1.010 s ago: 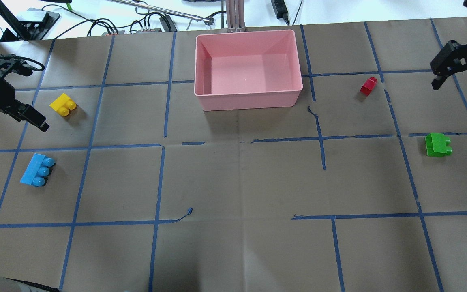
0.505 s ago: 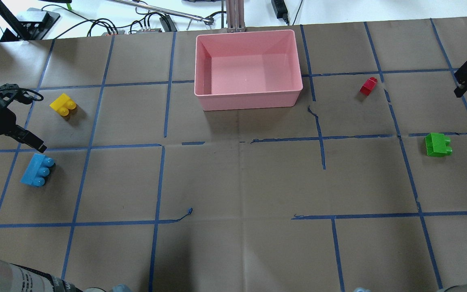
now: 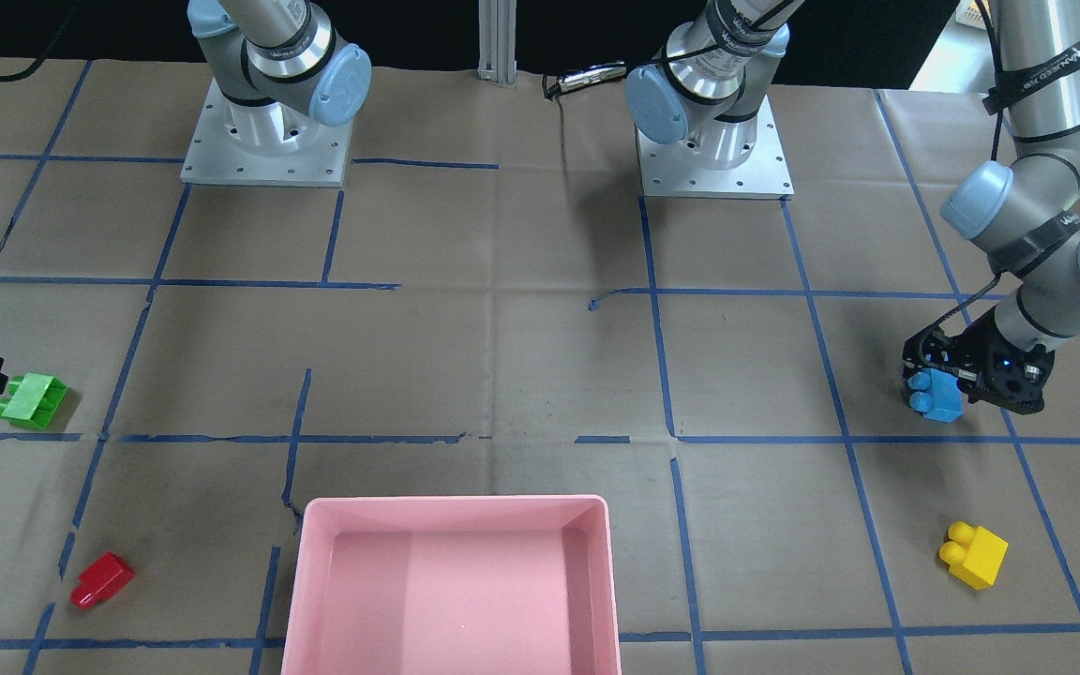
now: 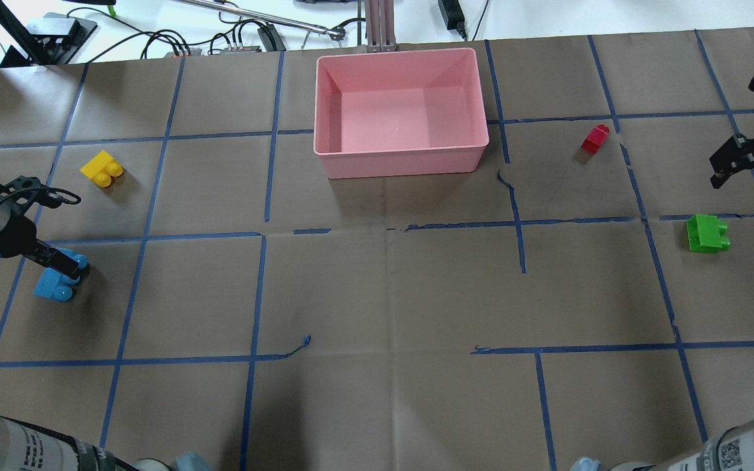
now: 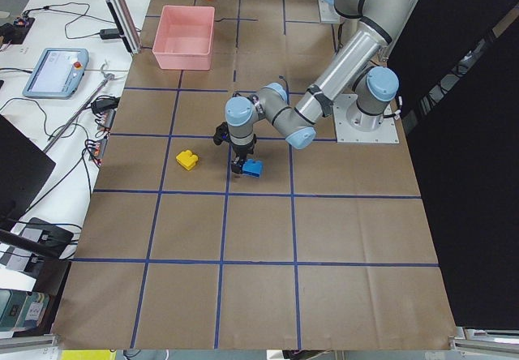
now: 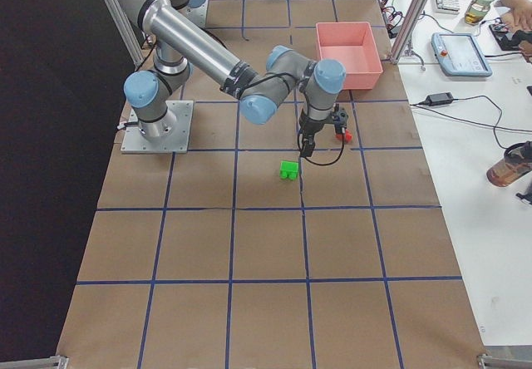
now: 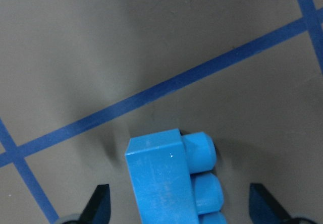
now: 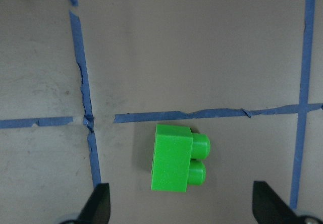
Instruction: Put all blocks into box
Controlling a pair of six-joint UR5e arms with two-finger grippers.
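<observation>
We are looking at a brown paper sheet point(image 4: 383, 294) covering the table, with strips of blue tape point(image 4: 154, 359) marking it into squares and tearing in places. Beyond its far edge, black cables point(image 4: 167, 40) are trailing over a white bench point(image 4: 534, 19) beside a slim aluminium post point(image 4: 380, 26). A grey handheld pendant with a pale screen point(image 5: 55, 70) is lying there, near a black power brick point(image 6: 438, 99).

glossy plastic blocks point(image 4: 56, 284) (studded), matt paper table cover point(image 4: 377, 294)

Pink box point(image 4: 400, 162), blue brick point(image 7: 159, 183), yellow brick point(image 4: 101, 169), red brick point(image 4: 594, 139), green brick point(image 8: 174, 157), brown table cover point(image 4: 377, 294) gridded with blue tape lines point(image 4: 220, 135).
</observation>
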